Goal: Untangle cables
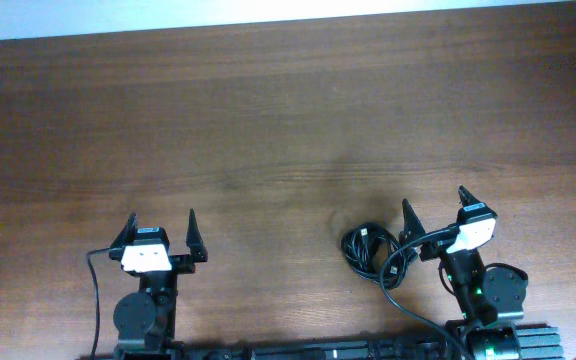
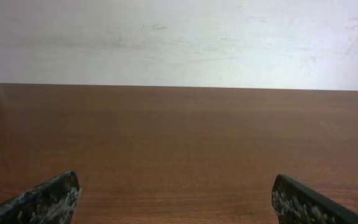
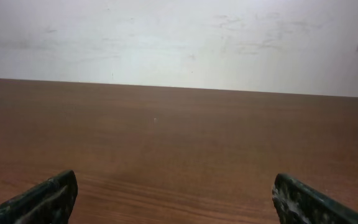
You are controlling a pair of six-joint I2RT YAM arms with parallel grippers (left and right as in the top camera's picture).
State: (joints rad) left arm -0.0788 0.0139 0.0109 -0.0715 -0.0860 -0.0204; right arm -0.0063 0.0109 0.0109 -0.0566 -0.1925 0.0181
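The cables (image 1: 366,248) lie bunched in a small black tangle on the table (image 1: 268,120), just left of the right gripper (image 1: 433,197), by its left finger. That gripper's jaws stand wide apart, holding nothing. The left gripper (image 1: 162,214), well left of it, is likewise spread wide and empty.

Brown wooden table (image 1: 268,120) — 1 bunch of black cables (image 1: 366,248) lies on it, toward the right.

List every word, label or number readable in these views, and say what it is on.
None readable. The white caps behind the left gripper and right gripper show dark specks too small to read; cables, table and wall bear no writing.
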